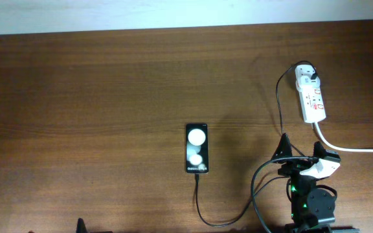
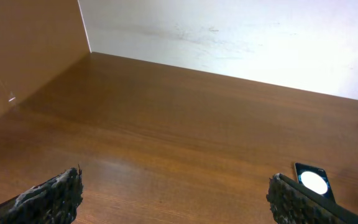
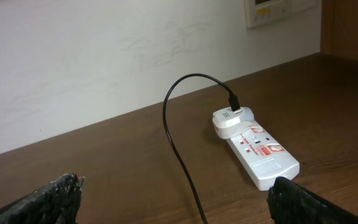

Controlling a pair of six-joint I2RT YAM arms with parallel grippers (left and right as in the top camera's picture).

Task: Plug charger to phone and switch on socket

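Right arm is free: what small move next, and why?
Probably ease the open right gripper forward toward the socket, aiming at its red switches. The charger cable already reaches the near edge of the phone, and its plug sits in the socket, just ahead of that gripper.

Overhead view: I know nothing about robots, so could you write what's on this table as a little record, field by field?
table: brown wood
phone: black, flat, face up, near the middle
socket: white strip with red switches, far right; on or off cannot be told
charger: black cable, plug in the socket's far end, other end reaching the phone's near edge; seating unclear
left gripper: open, empty, over bare wood
right gripper: open, empty, short of the socket
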